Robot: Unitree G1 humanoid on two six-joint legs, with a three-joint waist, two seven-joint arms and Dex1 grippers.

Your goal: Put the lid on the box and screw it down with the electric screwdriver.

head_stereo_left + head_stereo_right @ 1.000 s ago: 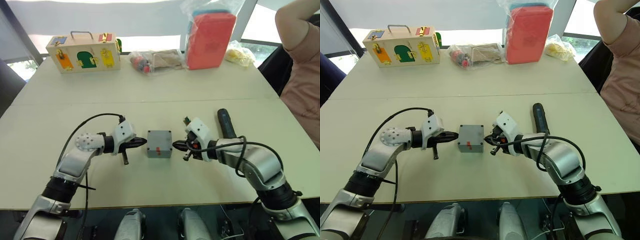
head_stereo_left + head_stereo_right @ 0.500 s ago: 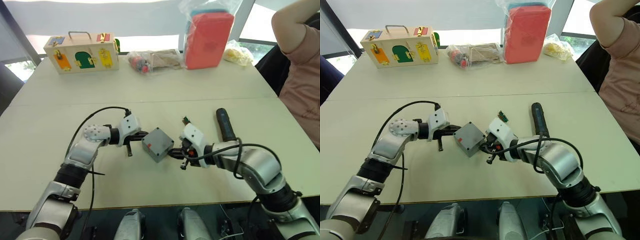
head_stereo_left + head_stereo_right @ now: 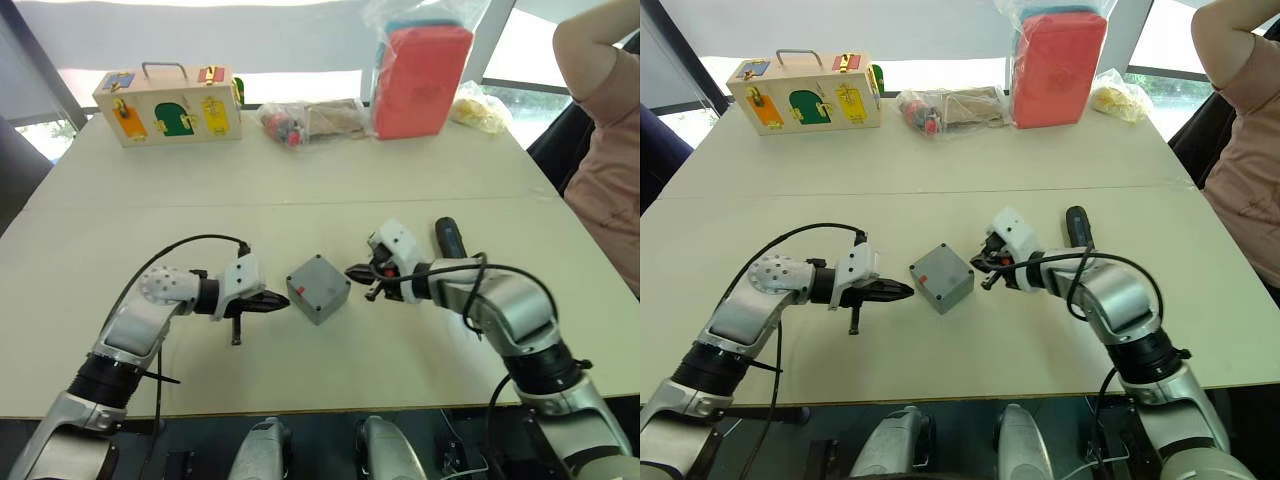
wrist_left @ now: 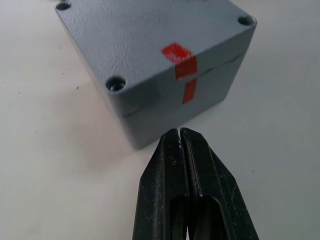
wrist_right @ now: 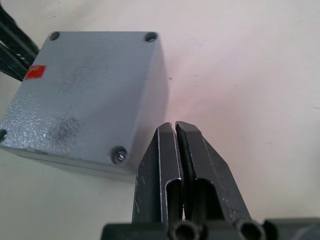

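Observation:
The grey box [image 3: 318, 290] stands mid-table, turned corner-on. The lid [image 4: 150, 45] sits on top of it, with a seam line and a red tape mark [image 4: 181, 65] running across both. One corner hole holds a screw [image 5: 118, 156]. My left gripper [image 3: 280, 300] is shut and empty, its tip just short of the box's left corner. My right gripper [image 3: 352, 270], also shut and empty, points at the box's right side, a small gap away. The black electric screwdriver [image 3: 450, 240] lies on the table behind my right wrist.
Along the far edge stand a wooden box with coloured doors [image 3: 168, 103], a clear bag of parts [image 3: 310, 120], a red case in plastic [image 3: 420, 65] and a yellow bag [image 3: 480, 108]. A person [image 3: 610, 150] sits at the right.
Both grippers have drawn back from the box, which they pressed between them half a second ago. The box, square-on a second ago, now rests turned corner-on.

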